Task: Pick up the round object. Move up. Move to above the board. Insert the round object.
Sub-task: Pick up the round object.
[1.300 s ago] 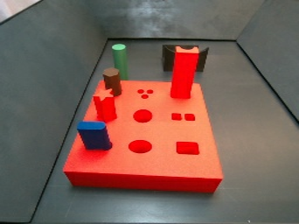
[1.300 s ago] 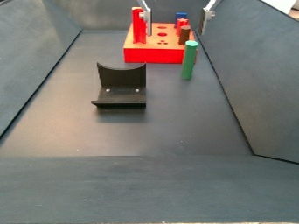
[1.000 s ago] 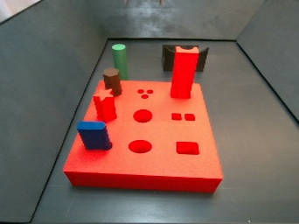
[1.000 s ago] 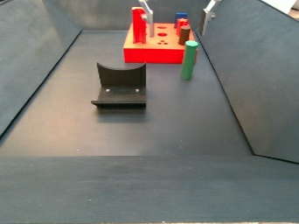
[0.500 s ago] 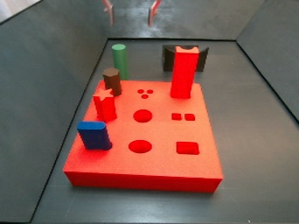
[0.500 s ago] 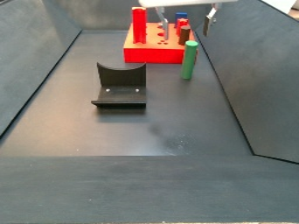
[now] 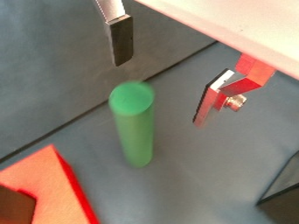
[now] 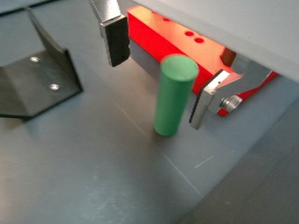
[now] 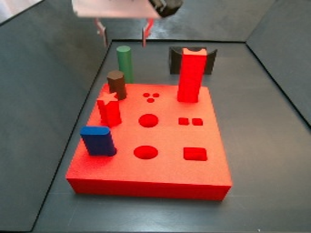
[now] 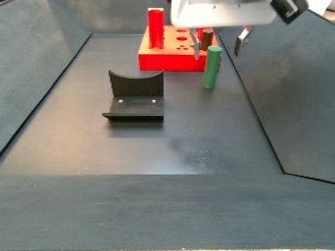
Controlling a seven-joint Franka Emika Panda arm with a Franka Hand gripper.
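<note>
I see the gripper (image 8: 163,74) with its jaws wide and empty, poised over the peg (image 8: 173,94), which stands upright on the floor just beside the board (image 8: 176,48), its long axis vertical and its top between and below the fingers (image 7: 121,38).

Gripper (image 9: 123,35) descended into view, now open above round object (image 9: 123,58).
</note>
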